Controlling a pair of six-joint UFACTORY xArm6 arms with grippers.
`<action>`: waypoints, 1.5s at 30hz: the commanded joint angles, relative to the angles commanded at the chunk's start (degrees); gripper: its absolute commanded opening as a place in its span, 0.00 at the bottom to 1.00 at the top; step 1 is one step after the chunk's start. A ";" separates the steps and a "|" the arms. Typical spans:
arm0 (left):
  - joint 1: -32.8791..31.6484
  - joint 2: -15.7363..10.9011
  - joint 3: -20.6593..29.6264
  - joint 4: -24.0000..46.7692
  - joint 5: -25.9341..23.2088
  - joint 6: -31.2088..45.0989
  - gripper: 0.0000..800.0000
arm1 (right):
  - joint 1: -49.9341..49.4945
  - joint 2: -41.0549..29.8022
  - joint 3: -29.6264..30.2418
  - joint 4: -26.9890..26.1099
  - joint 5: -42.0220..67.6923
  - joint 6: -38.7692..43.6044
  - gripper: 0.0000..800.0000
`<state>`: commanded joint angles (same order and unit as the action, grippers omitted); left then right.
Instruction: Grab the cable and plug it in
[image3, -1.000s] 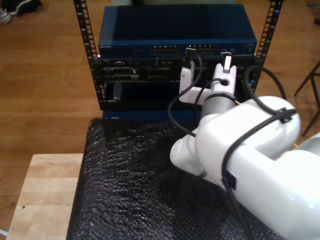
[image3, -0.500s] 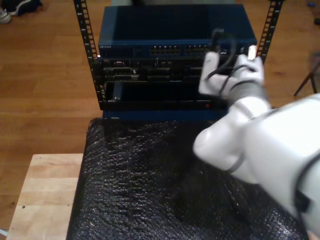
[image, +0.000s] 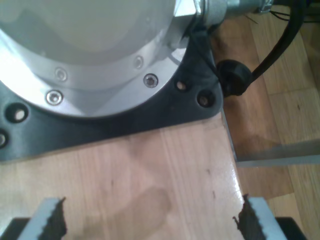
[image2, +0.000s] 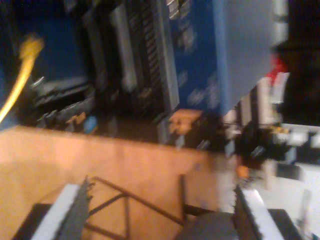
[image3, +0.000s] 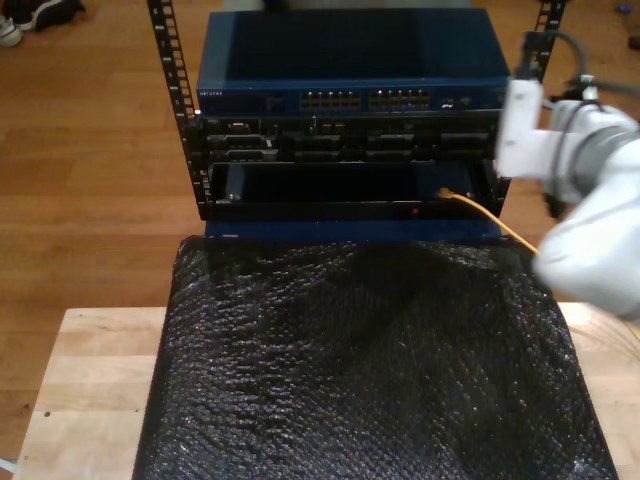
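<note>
With both sets of jaws wide and empty, I'm at the reach step: my second gripper (image2: 160, 210) must close in on the cable (image2: 17, 82), ahead of its jaws; my first gripper (image: 150, 220) hangs over the counter (image: 165, 185).

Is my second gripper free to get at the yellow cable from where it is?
Probably yes: my second gripper is open and empty, and the cable lies unobstructed ahead by the rack.

The exterior view looks down from above and behind the black bubble-wrap mat (image3: 370, 370), facing the blue network switch (image3: 350, 70) in its rack. The second wrist view, blurred and rotated, faces that same switch (image2: 200, 65) from close by. The first wrist view looks steeply down, very near, at a wooden tabletop (image: 165, 185) and an arm's base plate (image: 125, 115).
</note>
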<state>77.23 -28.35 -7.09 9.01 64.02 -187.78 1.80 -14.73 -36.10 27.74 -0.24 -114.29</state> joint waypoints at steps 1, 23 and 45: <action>0.00 0.00 0.00 0.00 0.00 0.00 1.00 | -2.02 -1.05 0.09 -0.97 3.25 -0.79 0.94; 0.00 0.00 0.00 0.00 0.00 0.00 1.00 | -55.74 -26.64 7.30 -10.37 57.05 -28.04 1.00; 0.00 0.00 0.00 0.00 0.00 0.00 1.00 | -81.23 -30.24 21.27 -24.09 68.31 -63.30 1.00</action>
<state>77.23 -28.35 -7.09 9.01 64.02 -187.78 -79.43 -44.97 -14.82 3.65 68.07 -177.58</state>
